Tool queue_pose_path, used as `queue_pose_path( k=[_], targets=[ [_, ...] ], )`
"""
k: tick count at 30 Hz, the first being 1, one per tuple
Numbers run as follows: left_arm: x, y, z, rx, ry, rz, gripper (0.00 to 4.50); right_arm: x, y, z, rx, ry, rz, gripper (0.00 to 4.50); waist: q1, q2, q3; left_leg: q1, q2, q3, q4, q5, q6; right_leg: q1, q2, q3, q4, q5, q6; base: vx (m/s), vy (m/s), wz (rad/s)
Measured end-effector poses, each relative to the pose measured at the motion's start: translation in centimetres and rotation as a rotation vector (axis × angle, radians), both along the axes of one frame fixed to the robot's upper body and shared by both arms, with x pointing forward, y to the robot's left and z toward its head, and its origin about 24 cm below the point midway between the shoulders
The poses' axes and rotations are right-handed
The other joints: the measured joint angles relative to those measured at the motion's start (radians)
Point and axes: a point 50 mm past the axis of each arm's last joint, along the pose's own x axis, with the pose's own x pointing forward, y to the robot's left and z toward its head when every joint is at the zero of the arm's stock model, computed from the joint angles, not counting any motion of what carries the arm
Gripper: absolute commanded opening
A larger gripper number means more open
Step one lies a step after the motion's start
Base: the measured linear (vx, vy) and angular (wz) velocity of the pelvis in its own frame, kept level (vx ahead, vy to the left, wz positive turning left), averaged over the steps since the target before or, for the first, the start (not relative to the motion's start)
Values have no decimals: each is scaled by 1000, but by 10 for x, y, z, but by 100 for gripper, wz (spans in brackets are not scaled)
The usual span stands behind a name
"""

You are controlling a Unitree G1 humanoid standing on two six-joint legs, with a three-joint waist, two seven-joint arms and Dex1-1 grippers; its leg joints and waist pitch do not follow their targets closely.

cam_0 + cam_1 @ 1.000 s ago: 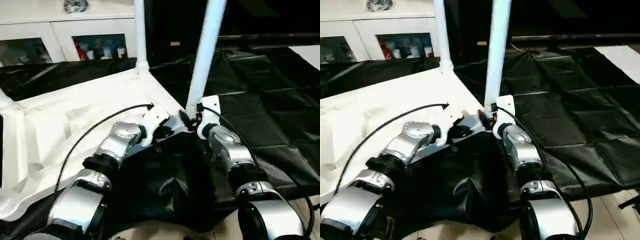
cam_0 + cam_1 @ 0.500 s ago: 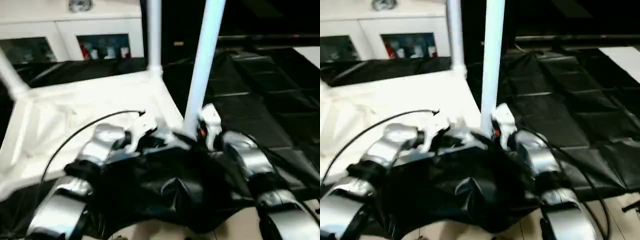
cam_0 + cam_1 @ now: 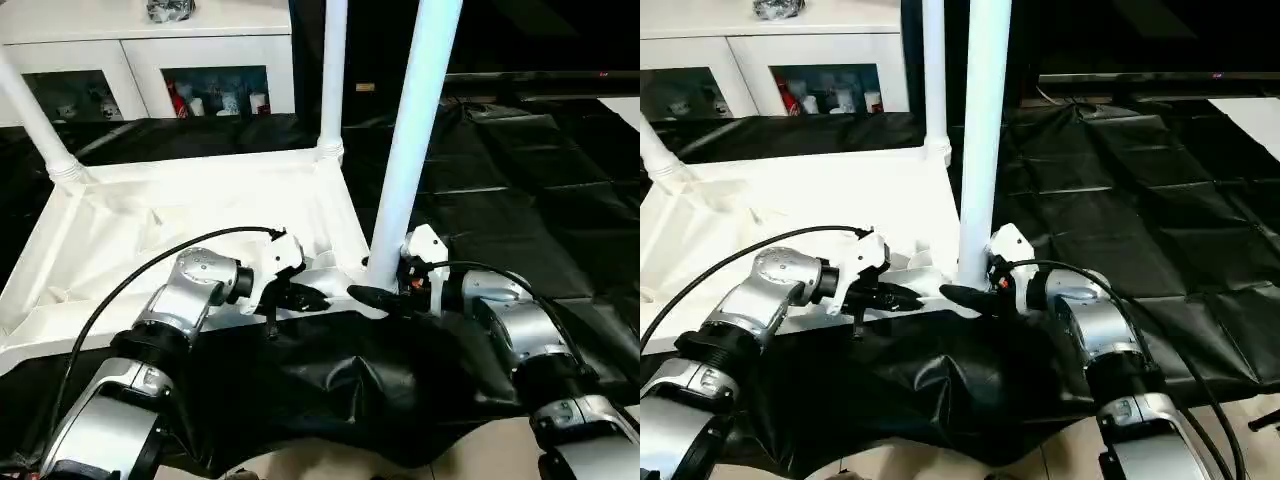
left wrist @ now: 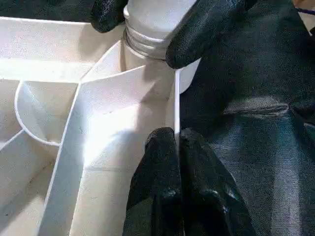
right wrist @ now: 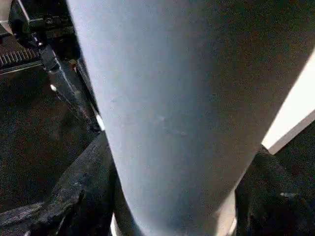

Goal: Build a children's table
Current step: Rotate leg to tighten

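Left wrist view: my left pincer (image 4: 176, 147) is closed on the tabletop (image 3: 180, 215) rim, the corner socket just ahead of it. My right pincer (image 3: 378, 297) grips the near leg (image 3: 410, 150) at its foot; the leg stands upright in that socket. Black sheet (image 3: 520, 180) beyond leaves room rightward.

Tabletop (image 3: 190, 215) white, ribbed. Legs (image 3: 415, 140) white. Sheet (image 3: 520, 190) glossy black. Forearms (image 3: 520, 330) silver; fingers (image 4: 162, 162) black. Cabinet (image 3: 140, 45) white.
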Motion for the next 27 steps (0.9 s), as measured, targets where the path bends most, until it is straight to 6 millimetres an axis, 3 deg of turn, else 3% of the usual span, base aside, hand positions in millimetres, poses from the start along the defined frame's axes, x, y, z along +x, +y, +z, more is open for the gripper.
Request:
queue_pose_path(
  k=[6, 11, 15, 19, 20, 27],
  targets=[
    [6, -9, -2, 2, -18, 79, 0, 7, 2, -5, 31, -6, -169, 266, -6, 0, 0, 1, 0, 0, 1, 0, 0, 2, 0, 0, 1, -1, 3, 0, 0, 0],
    [23, -32, -1, 1, -42, 269, 0, 32, 16, -6, 23, -14, -539, 266, -16, 0, 0, 2, 0, 0, 3, 1, -1, 2, 0, 1, 1, -1, 3, 0, 0, 0],
    [28, -43, 1, 2, -58, 344, 0, 43, 24, -2, 10, -15, -693, 266, -20, 1, 0, 2, 0, 0, 1, 1, -1, 1, 0, 0, 1, 1, 0, 0, 0, 0],
    [29, -46, 1, 1, -63, 353, 0, 44, 24, -3, 6, -47, -699, 266, -19, 2, -1, 0, 0, 0, 1, 0, 1, 1, 0, 0, 0, 0, 0, 0, 0, 0],
    [29, -46, 1, 1, -63, 353, 0, 44, 24, -3, 10, -44, -697, 321, -19, 2, -1, 0, 0, 0, 1, 0, 1, 1, 0, 0, 0, 0, 0, 0, 0, 0],
    [29, -42, 1, 3, -74, 323, 0, 42, 21, -2, 73, -6, -621, 381, -21, 2, -1, 0, -1, 0, 1, 0, 1, 1, 0, 0, 0, 0, 0, 0, 0, 0]
  ],
)
